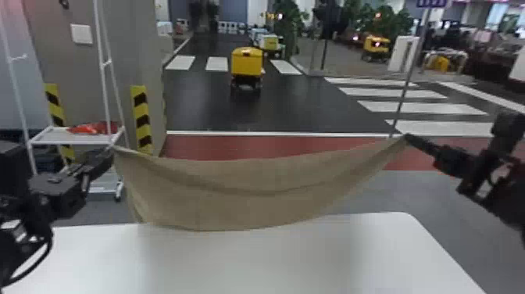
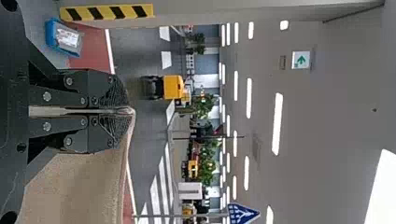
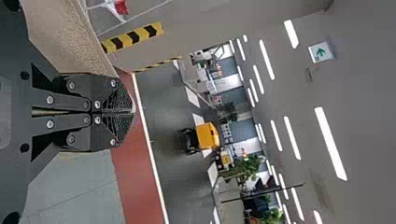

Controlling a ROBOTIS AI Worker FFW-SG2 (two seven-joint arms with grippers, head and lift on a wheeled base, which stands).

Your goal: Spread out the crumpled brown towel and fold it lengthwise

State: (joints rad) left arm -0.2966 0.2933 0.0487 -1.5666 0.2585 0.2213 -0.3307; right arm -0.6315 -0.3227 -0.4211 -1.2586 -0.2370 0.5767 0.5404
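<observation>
The brown towel [image 1: 250,187] hangs in the air between both grippers, its top edge sagging and its lower edge curving down over the table's far edge. At the left of the head view, my left gripper [image 1: 111,150] is shut on one upper corner. My right gripper [image 1: 406,137] holds the other upper corner at the right, slightly higher. In the left wrist view the left gripper [image 2: 128,111] pinches the towel [image 2: 74,186] between closed fingers. The right wrist view has the right gripper [image 3: 133,112] closed at its corner, with the towel [image 3: 70,37] stretching away from it.
The white table [image 1: 250,262] lies below and nearer than the towel. Behind it at the left stands a white rack [image 1: 78,137] with a red item on its shelf, beside a grey pillar [image 1: 82,58]. A yellow wheeled cart [image 1: 247,62] is farther back on the floor.
</observation>
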